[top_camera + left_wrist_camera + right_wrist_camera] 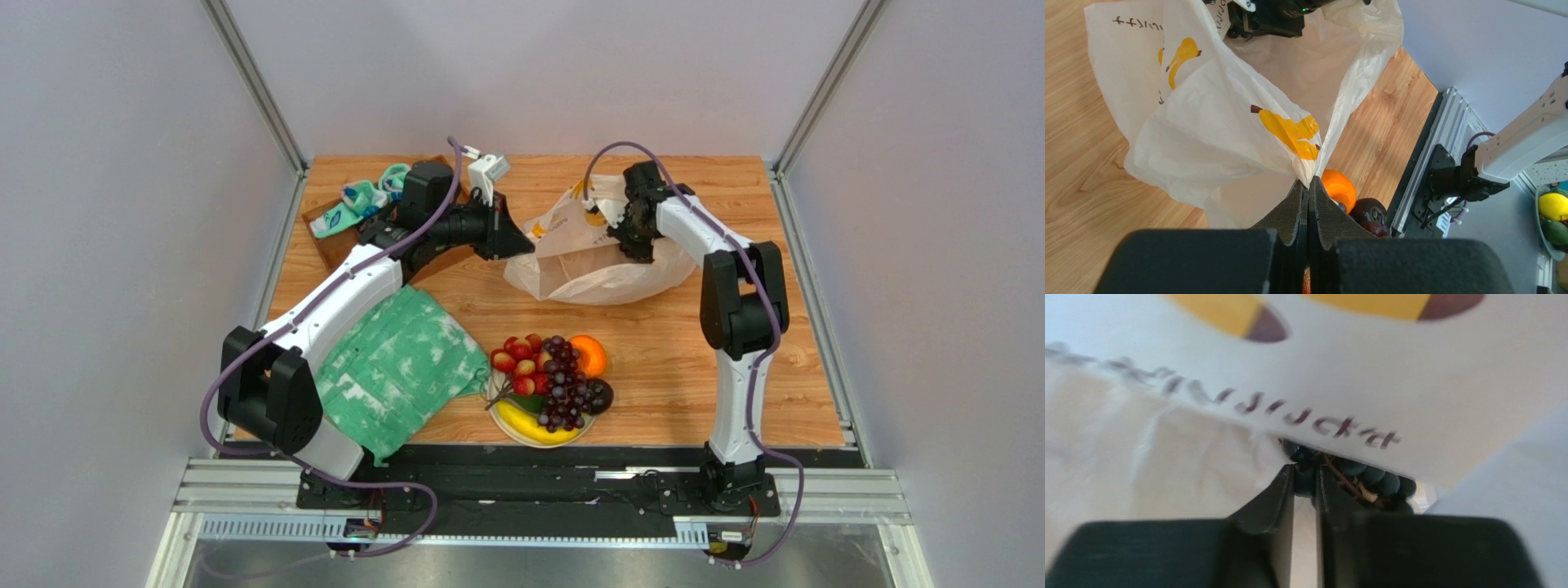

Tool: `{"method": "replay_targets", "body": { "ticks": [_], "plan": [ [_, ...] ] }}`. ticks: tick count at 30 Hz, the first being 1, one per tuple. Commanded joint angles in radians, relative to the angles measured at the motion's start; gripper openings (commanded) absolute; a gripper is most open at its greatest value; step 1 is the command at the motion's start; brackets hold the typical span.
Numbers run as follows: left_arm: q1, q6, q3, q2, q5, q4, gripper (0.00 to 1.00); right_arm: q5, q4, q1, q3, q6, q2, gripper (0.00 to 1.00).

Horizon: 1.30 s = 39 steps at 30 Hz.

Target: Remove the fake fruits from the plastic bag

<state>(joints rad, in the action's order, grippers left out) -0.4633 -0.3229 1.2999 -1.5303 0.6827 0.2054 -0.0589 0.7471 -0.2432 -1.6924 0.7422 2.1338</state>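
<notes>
Wooden table: plastic fake fruits lie at 6 o'clock of the translucent whitish plastic bag, so extraction looks nearly complete. The left gripper pinches its rim and the right gripper is inside it, at dark grapes.

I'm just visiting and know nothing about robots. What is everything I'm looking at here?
table: one, light wood, under everything
plastic bag: one, whitish with yellow-orange prints, back centre
plate: one, pale, front centre
red balls: one cluster, red, plate's far left
grape bunch: one, dark purple, plate's middle
orange: one, orange, plate's far right
banana: one, yellow, plate's near side
dark round fruit: one, near-black, beside the orange
cloth: one, green-white mottled, front left
teal-white things: a few, back left, too small to identify
left arm: one, white-black, jaws shut on the bag's edge
right arm: one, white-black, jaws inside the bag, at more dark grapes
</notes>
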Motion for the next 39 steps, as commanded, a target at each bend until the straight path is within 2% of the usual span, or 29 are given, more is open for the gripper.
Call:
{"method": "replay_targets", "body": {
  "ticks": [1,5,6,10,16,22,25,28,29,31,32,35,39],
  "plan": [
    [-0.003,0.007,0.042,-0.002,0.003,-0.037,0.0,0.247,0.107,-0.036,-0.084,-0.041,-0.17,0.11],
    [-0.001,-0.005,0.128,-0.05,0.0,-0.043,0.0,0.577,0.25,-0.106,-0.15,-0.072,-0.31,0.09],
    [0.0,0.001,0.151,-0.074,-0.002,-0.037,0.0,0.597,0.258,-0.123,-0.151,-0.076,-0.354,0.09],
    [0.008,0.048,0.329,-0.14,-0.054,0.015,0.0,0.64,0.296,-0.168,-0.173,-0.116,-0.406,0.06],
    [0.032,0.125,0.562,-0.24,-0.175,0.061,0.0,0.584,0.25,-0.13,-0.164,-0.185,-0.413,0.0],
    [0.084,0.18,0.789,-0.338,-0.362,0.055,0.0,0.58,0.213,-0.096,-0.332,-0.268,-0.393,0.0],
    [0.087,0.205,0.791,-0.326,-0.44,0.063,0.0,0.62,0.166,-0.1,-0.366,-0.325,-0.44,0.0],
    [0.087,0.199,0.705,-0.3,-0.384,0.075,0.01,0.64,0.169,-0.139,-0.331,-0.319,-0.503,0.0],
    [0.087,0.182,0.681,-0.286,-0.364,0.075,0.14,0.649,0.181,-0.154,-0.316,-0.301,-0.537,0.0],
    [0.087,0.162,0.61,-0.268,-0.328,0.075,0.27,0.646,0.234,-0.214,-0.244,-0.209,-0.574,0.0],
    [0.086,0.144,0.589,-0.251,-0.327,0.074,0.38,0.637,0.25,-0.237,-0.213,-0.181,-0.597,0.0],
    [0.086,0.136,0.517,-0.219,-0.316,0.074,0.44,0.619,0.284,-0.332,-0.077,-0.066,-0.686,0.0],
    [0.086,0.136,0.463,-0.194,-0.337,0.08,0.53,0.608,0.392,-0.453,-0.001,0.066,-0.727,0.0]
  ]
}}
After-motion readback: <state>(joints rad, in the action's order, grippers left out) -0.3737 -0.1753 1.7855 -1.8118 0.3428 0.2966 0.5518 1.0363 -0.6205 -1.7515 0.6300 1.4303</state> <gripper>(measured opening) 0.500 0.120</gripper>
